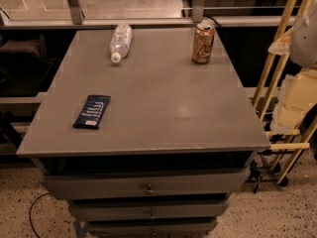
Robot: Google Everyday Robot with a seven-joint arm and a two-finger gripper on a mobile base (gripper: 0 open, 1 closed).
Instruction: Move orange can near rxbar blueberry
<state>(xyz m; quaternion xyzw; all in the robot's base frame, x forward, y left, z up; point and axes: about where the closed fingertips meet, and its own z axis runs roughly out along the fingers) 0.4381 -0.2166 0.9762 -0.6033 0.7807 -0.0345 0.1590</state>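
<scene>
The orange can (203,43) stands upright at the far right of the grey table top (163,103); it is orange-tan with pale markings and a silver top. The rxbar blueberry (92,111) lies flat near the front left; it is a dark blue wrapper with white text. The two are far apart, on opposite sides of the table. My gripper (293,103) shows as pale blocks at the right edge of the view, off the table's right side and well away from the can. It holds nothing that I can see.
A clear plastic bottle (120,42) lies on its side at the far left of the table. Drawers (148,186) sit below the top. A wooden ladder-like frame (282,58) stands to the right. A railing (148,21) runs behind the table.
</scene>
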